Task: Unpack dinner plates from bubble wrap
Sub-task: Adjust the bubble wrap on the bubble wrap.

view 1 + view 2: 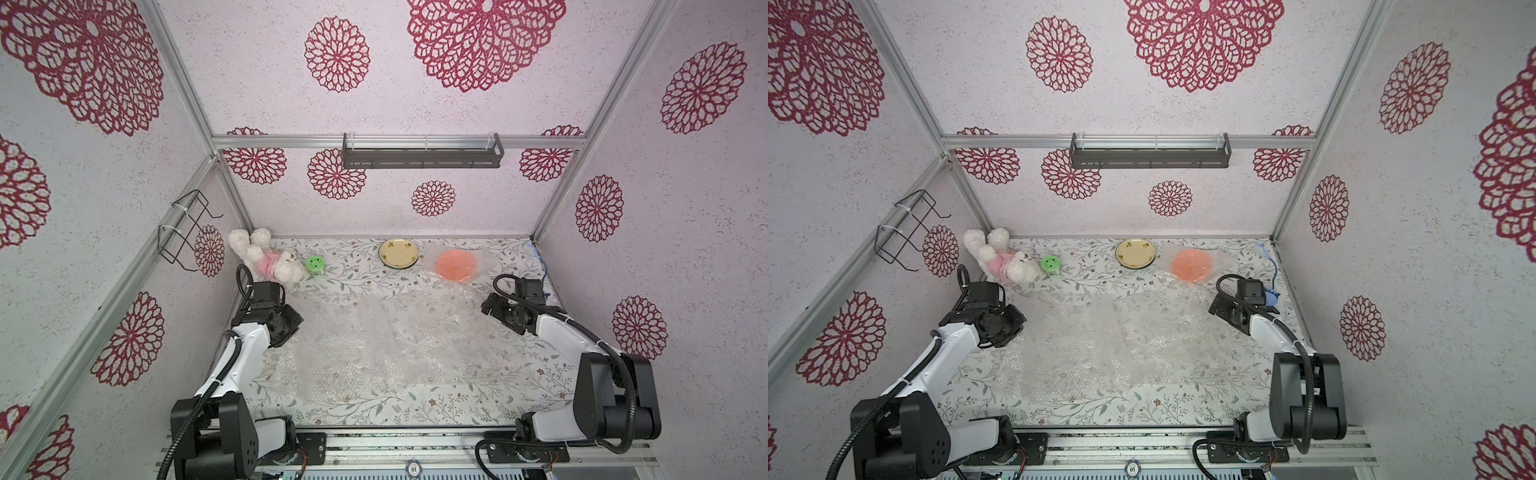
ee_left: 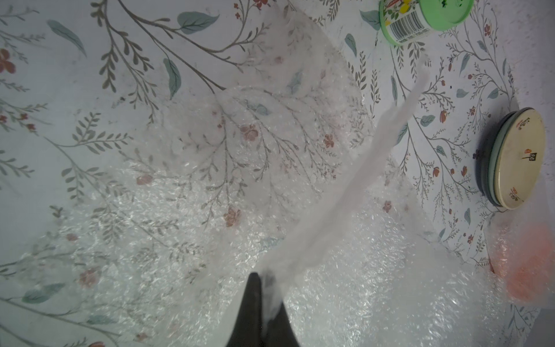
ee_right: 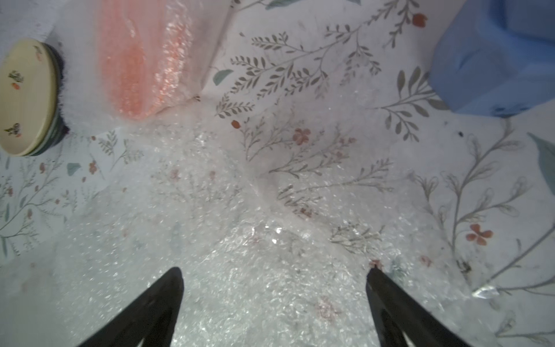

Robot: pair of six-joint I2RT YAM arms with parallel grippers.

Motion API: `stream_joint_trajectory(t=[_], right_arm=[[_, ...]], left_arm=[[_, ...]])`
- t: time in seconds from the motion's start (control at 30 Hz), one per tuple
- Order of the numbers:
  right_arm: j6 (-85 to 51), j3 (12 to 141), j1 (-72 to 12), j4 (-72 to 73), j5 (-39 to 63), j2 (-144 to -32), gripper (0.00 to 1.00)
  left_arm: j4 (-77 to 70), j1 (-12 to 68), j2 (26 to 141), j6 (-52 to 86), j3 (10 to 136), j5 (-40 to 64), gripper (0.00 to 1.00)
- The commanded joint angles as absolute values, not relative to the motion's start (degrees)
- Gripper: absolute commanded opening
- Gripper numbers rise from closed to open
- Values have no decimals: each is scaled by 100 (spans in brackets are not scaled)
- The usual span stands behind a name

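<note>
The left gripper pinches clear bubble wrap spread flat, long axis crosswise; the right gripper gapes empty; the orange round plate lies wrapped.

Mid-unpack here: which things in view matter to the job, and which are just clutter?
Job: cream plate atop stack; orange plate, wrapped; loose bubble wrap, pinched by left gripper; open right gripper.
Clutter: plush toy; green jar; blue object; wall shelf.

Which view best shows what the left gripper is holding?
The left wrist view: the left gripper is shut on a raised fold of bubble wrap. In both top views the arm hides the fingertips. The right wrist view does not show it.
</note>
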State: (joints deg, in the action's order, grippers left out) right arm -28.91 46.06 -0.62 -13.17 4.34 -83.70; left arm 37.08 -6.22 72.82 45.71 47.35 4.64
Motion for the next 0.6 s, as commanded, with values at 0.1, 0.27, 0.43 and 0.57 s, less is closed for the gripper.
stream_joint_trajectory(t=[0.1, 0.27, 0.43, 0.57], right_arm=[[-2545, 4865, -230, -1375, -68, -8773, 83], [-2549, 5256, -347, -1178, 355, -9202, 79], [-2492, 5768, -521, -1324, 451, -9837, 69], [-2444, 5810, -717, -1406, 196, -10009, 64]], left_arm=[[3213, -680, 7380, 4618, 4541, 708, 0], [3137, -681, 7475, 4623, 4498, 774, 0], [3076, -685, 7461, 4656, 4454, 816, 0], [3025, -683, 7479, 4683, 4432, 887, 0]])
